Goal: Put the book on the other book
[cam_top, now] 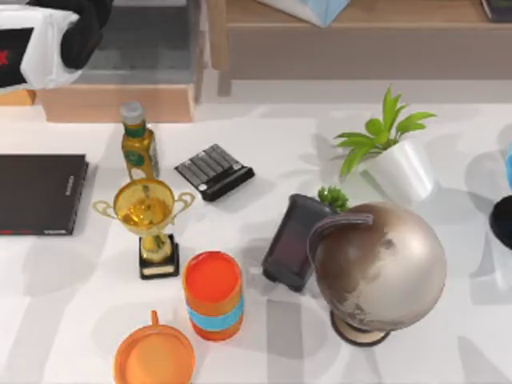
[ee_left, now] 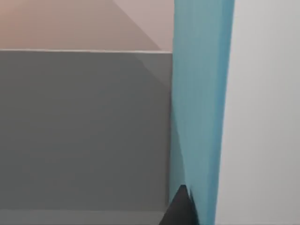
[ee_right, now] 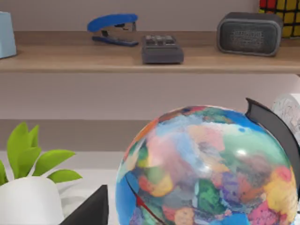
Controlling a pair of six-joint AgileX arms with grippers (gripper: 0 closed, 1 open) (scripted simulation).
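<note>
White tabletop [cam_top: 72, 320] carries, nearest, an orange cup [cam_top: 213, 294], a globe [cam_top: 378, 268] and a trophy [cam_top: 149, 214]. Farther back at its left edge, the other book [cam_top: 40, 192] lies flat. Close against the left pincer's finger [ee_left: 179, 210] stands the book [ee_left: 200, 108], teal and upright; whether that pincer grips it, I cannot tell.

A teal-blue book [ee_left: 200, 103] is seen against grey. A black book [cam_top: 40, 192] carries pale lettering. A gold trophy [cam_top: 146, 210], an orange cup [cam_top: 213, 294] banded blue, and a multicoloured globe [ee_right: 211, 168] are shown.
</note>
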